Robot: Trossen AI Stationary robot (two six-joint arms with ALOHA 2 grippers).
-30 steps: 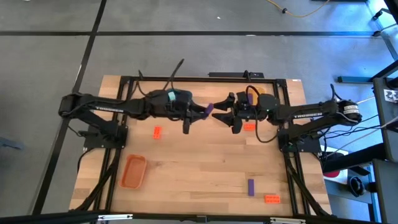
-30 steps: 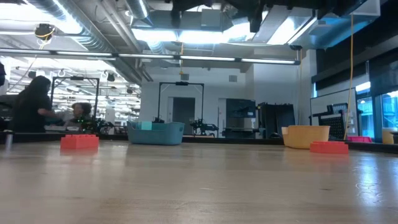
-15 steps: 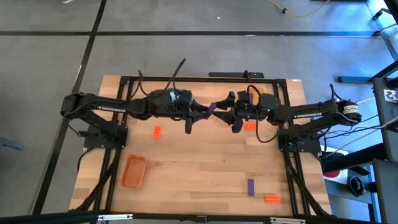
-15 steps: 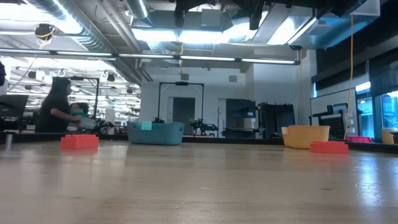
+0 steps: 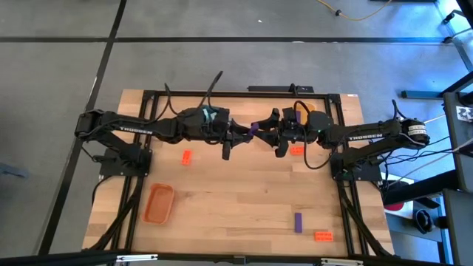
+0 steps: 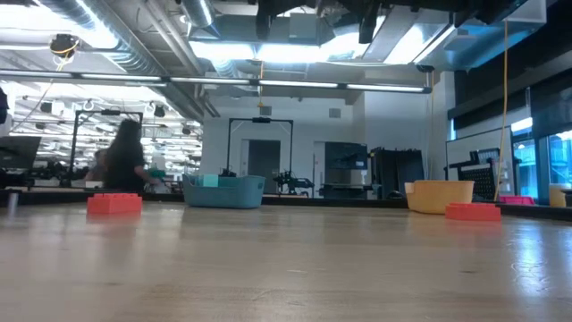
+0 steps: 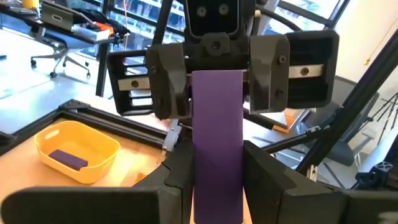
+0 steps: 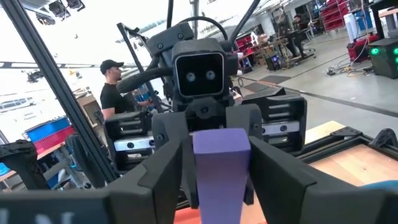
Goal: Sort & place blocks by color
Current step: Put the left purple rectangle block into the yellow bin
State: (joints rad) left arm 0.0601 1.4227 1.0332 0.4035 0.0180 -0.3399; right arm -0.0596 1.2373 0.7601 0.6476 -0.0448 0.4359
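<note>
A long purple block point(image 5: 255, 128) hangs level in the air over the table's far middle, between my two grippers, which face each other. My left gripper point(image 5: 241, 133) is shut on its left end. My right gripper point(image 5: 267, 133) is open, its fingers point(image 8: 177, 171) close on either side of the block's right end point(image 8: 221, 146); I cannot tell whether they touch. On the table lie orange-red blocks point(image 5: 185, 156), point(image 5: 295, 150), point(image 5: 323, 236) and another purple block point(image 5: 298, 222). My left gripper pinches the purple block's near end point(image 7: 216, 186) between its two fingers point(image 7: 268, 180). The fingers come level from the table's left and lie along the block. The block sticks straight out past them toward my right gripper, lifted clear of the table.
An orange tray point(image 5: 158, 204) sits near the table's left front. A blue tray point(image 6: 223, 190) with a teal block lies under my left arm. A yellow tray point(image 7: 78, 149) holding a purple block lies under my right arm. People move in the room behind.
My left gripper has edged toward the table's right with the purple block, which stays level. The block's free end now lies between my right gripper's fingers.
</note>
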